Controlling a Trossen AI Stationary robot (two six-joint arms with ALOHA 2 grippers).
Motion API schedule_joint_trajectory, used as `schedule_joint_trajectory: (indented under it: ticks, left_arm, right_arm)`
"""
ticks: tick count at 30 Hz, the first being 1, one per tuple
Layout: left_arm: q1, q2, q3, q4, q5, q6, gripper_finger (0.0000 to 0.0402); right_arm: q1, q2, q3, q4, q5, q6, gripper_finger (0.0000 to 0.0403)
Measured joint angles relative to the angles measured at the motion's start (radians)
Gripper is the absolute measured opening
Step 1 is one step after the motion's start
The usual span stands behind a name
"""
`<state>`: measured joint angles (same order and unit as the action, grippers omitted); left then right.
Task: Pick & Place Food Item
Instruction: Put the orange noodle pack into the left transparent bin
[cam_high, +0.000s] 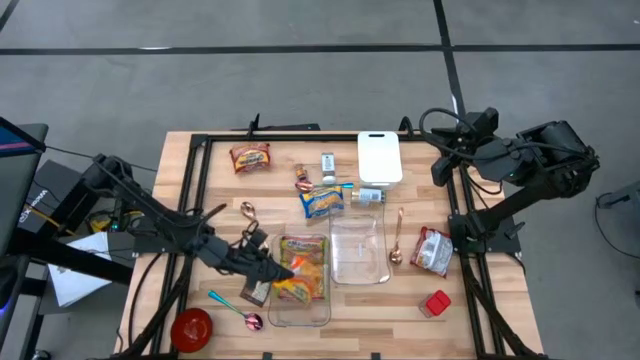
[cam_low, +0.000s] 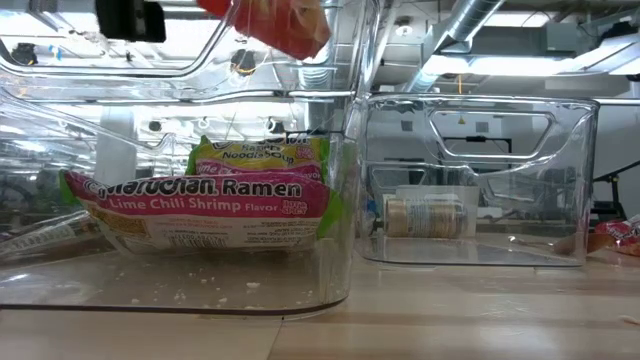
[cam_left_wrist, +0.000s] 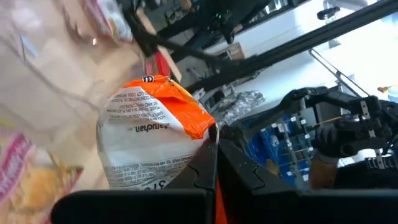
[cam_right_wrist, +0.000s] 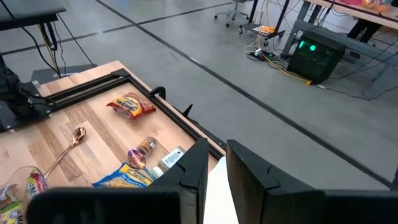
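A wooden table stands on a grey floor. The left gripper is clamped on an orange ramen pack, held over the left bin. Only the low view reads the label inside (lime chili shrimp ramen). The right gripper waits near the far edge, fingers apparently just apart, empty.
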<state>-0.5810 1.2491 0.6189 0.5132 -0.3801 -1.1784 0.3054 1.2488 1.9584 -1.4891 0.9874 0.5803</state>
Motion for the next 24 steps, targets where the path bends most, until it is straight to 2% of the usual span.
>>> schedule_joint_trajectory:
  ticks: [3,15,21,24]
  left_arm:
    - [-0.024,0.038,0.0,0.043,-0.025,-0.04,0.0]
    - [-0.097,0.215,0.0,0.165,-0.236,-0.307,0.0]
    - [-0.121,0.264,0.0,0.166,-0.401,-0.424,0.0]
    - [-0.12,0.27,0.0,0.165,-0.425,-0.461,0.0]
  right_arm:
    - [0.0,0.0,0.0,0.0,-0.001,-0.005,0.0052]
    - [0.0,0.0,0.0,-0.007,-0.018,-0.008,0.0052]
    - [0.0,0.0,0.0,-0.024,-0.018,-0.007,0.0052]
    - [0.0,0.0,0.0,-0.031,-0.018,-0.007,0.0052]
